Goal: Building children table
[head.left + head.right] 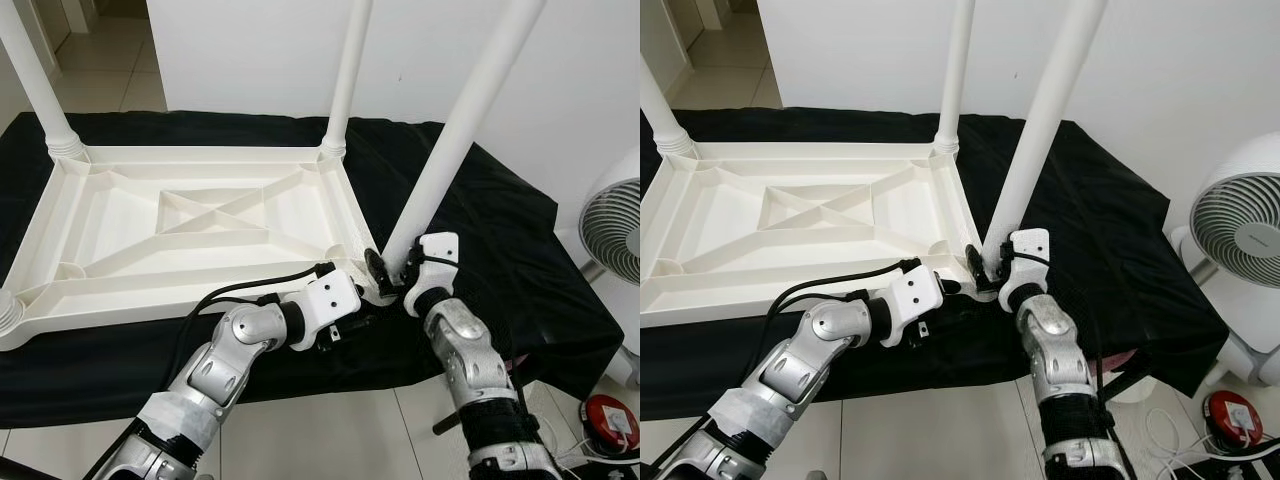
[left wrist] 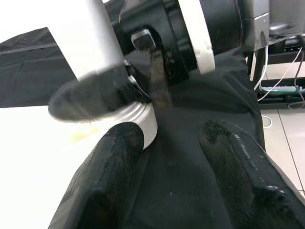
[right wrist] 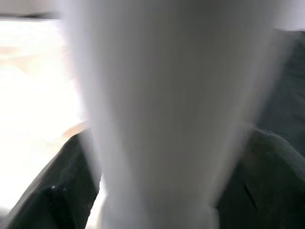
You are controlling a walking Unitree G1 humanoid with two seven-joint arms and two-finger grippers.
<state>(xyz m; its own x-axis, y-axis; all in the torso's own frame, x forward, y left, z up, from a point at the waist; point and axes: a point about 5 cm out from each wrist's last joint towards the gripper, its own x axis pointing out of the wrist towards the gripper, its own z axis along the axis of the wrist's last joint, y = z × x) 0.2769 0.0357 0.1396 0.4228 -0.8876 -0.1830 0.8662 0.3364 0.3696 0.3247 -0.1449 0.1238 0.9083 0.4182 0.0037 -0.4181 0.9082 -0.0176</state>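
Observation:
A white plastic children's table top point(image 1: 190, 225) lies upside down on a black cloth. Legs stand at its far left corner point(image 1: 40, 90) and far right corner point(image 1: 345, 80). A third white leg point(image 1: 455, 140) leans over the near right corner. My right gripper point(image 1: 388, 268) is shut on the base of this leg, whose shaft point(image 3: 162, 114) sits between the two fingers. My left gripper point(image 1: 358, 296) rests at the same corner, open, one finger point(image 2: 112, 157) touching the white corner rim point(image 2: 145, 119) and the other point(image 2: 238, 162) over the cloth.
The black cloth point(image 1: 500, 260) covers a low platform that ends just before my arms. A white fan point(image 1: 1240, 240) stands on the floor at the right. A red and white device point(image 1: 612, 420) and cables lie on the tiles below it.

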